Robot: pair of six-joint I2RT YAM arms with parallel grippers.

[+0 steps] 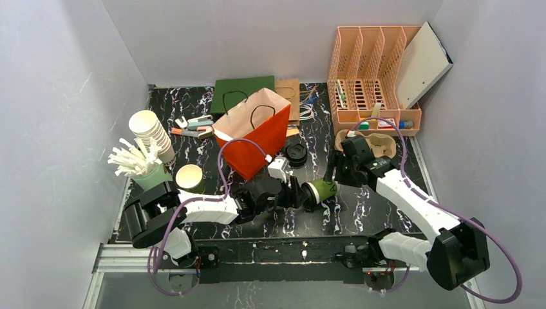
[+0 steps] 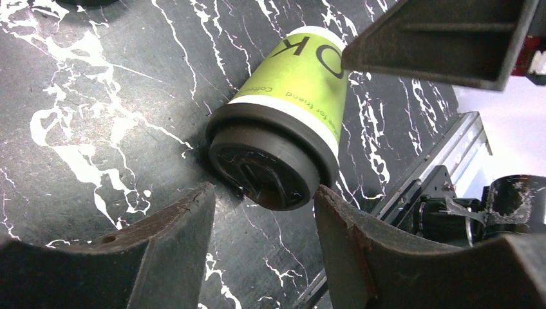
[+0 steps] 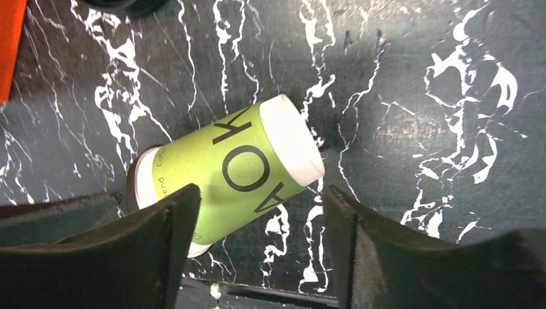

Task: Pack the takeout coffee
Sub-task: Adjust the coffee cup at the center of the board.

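The takeout coffee (image 1: 320, 191), a green cup with a black lid, lies on its side on the marbled table between the two arms. In the left wrist view its lid (image 2: 267, 170) faces my left gripper (image 2: 263, 212), which is open with its fingertips just short of the lid rim, one on each side. In the right wrist view the cup (image 3: 238, 164) lies tilted, base to the upper right. My right gripper (image 3: 261, 199) is open above it, its left finger overlapping the cup's side. In the top view the left gripper (image 1: 297, 195) is at the cup's left and the right gripper (image 1: 335, 175) at its upper right.
An open orange paper bag (image 1: 254, 132) stands behind the left gripper. Loose black lids (image 1: 296, 154) lie beside it. A lidless green cup (image 1: 190, 179), a stack of white cups (image 1: 151, 132) and a cup of stirrers (image 1: 138, 164) stand at the left. A pink file rack (image 1: 373, 77) stands at the back right.
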